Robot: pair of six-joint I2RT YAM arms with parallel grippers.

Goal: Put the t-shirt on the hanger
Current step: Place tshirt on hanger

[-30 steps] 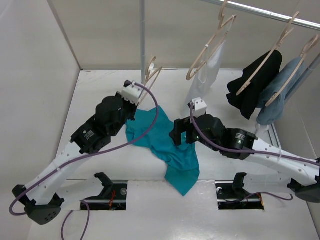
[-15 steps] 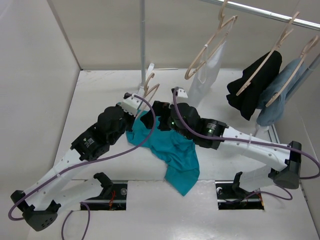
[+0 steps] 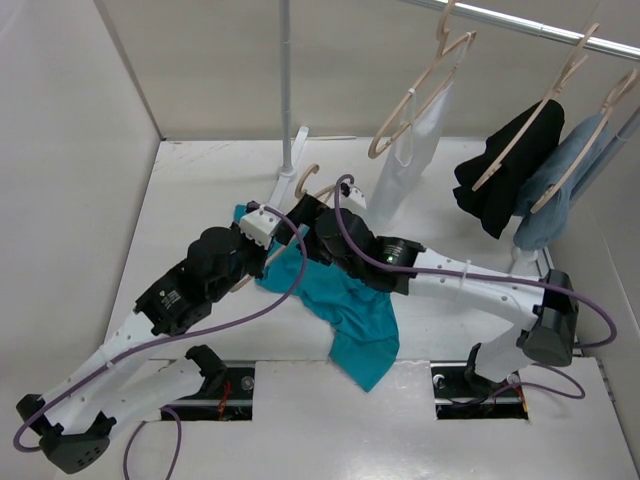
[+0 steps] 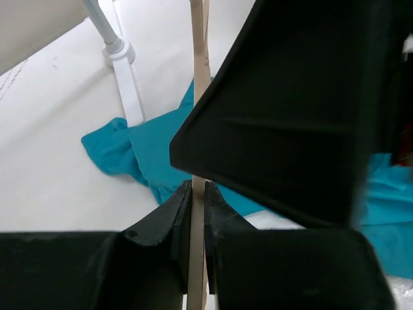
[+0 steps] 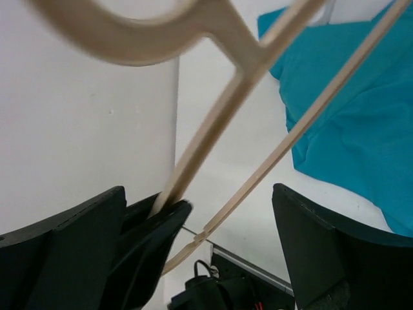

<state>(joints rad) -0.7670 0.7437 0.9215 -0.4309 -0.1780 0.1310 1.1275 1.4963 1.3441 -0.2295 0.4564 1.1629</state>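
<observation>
Over the last second I swung the right arm from 3 o'clock of the t-shirt across it to 12 o'clock. The right gripper arrived at the hanger, fingers spread either side of its bars. The left gripper, pinching the hanger, drew back toward 7 o'clock and brought it lower. A fold of the t-shirt came into sight at 9 o'clock of the left gripper.

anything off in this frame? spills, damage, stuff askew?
Nothing spilled or broken. The teal cloth t-shirt lies crumpled in a heap on the white table, not spread out. The pale wooden clothes hanger is off the metal rail, pinched in the left tool, and looks bare in both wrist views.
</observation>
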